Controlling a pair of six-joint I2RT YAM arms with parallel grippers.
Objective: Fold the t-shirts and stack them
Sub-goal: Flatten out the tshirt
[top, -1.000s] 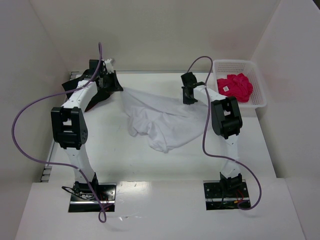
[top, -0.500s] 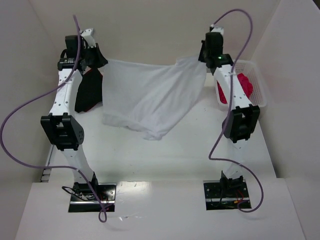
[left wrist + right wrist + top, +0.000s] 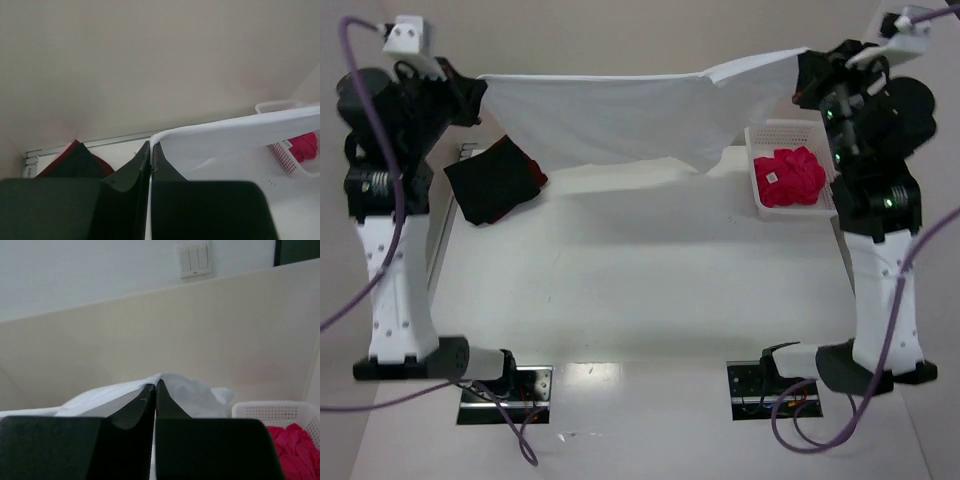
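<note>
While the white t-shirt (image 3: 610, 120) hung stretched in the air between both arms, I recorded the following state.

1. Left fingers (image 3: 141, 167): closed to a narrow slit, pinching one top corner of the white t-shirt. The cloth emerged directly from the tips in the left wrist view.
2. Right fingers (image 3: 143, 401): closed likewise, pinching the opposite top corner.
3. White t-shirt: raised well above the desk (image 3: 640, 290), top edge nearly taut, lower edge sagging toward the right, where it hung near the basket (image 3: 825, 128).
4. Pink-red t-shirt (image 3: 790, 175): bunched inside the basket, unfolded.
5. Black t-shirt (image 3: 485, 190): lying at the far left of the desk, with the dark red t-shirt (image 3: 538, 178) showing at its edge. I could not tell how the two were layered.

I judged the step to be spreading the garment before laying it flat; folding had not begun.

Hazards I assessed from this position:

- Each grip covered only a small pinch of fabric. Widening the arms further could have pulled a corner free and dropped that side.
- Lowering without first shifting forward could have draped the sagging right edge over the basket rim, snagging or tipping it.
- Uneven descent of the two arms would have laid the cloth skewed or creased, spoiling the fold lines.
- A leftward drift could have dragged fabric across the black t-shirt.
</note>
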